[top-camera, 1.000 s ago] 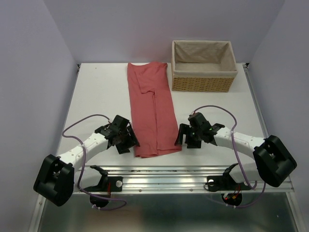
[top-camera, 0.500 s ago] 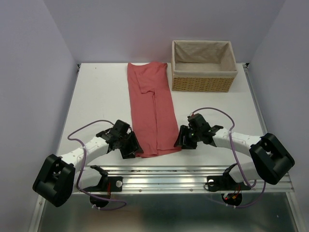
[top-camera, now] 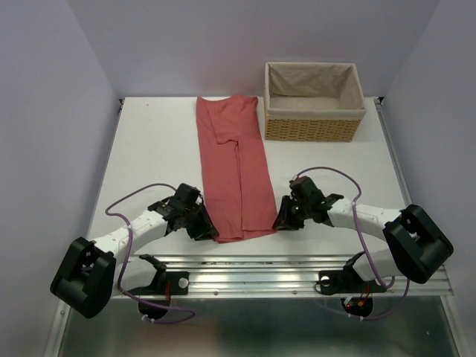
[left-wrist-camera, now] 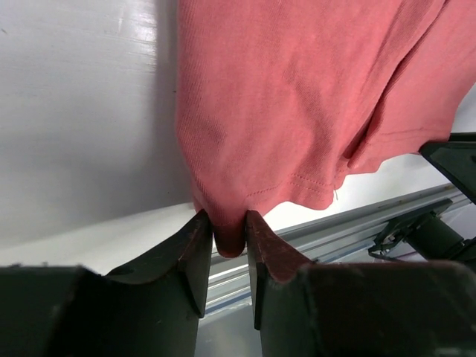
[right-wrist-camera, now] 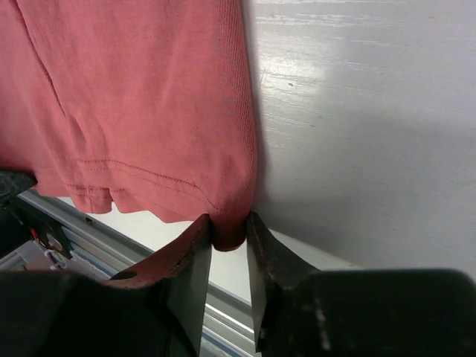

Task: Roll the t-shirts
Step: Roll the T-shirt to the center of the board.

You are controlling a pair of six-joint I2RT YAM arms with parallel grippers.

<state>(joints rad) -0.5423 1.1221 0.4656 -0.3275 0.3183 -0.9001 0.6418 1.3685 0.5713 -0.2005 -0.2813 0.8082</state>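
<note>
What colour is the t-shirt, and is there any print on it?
The t-shirt is plain salmon-red with no print visible. It shows best in the top external view.

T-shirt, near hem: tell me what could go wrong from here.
1. The left tool and right tool each pinch only a small tip of a hem corner, so the t-shirt might slip free when rolling starts.
2. The shirt lies folded in overlapping layers. A tool may hold only some of them, and the roll could come out loose or skewed.
</note>
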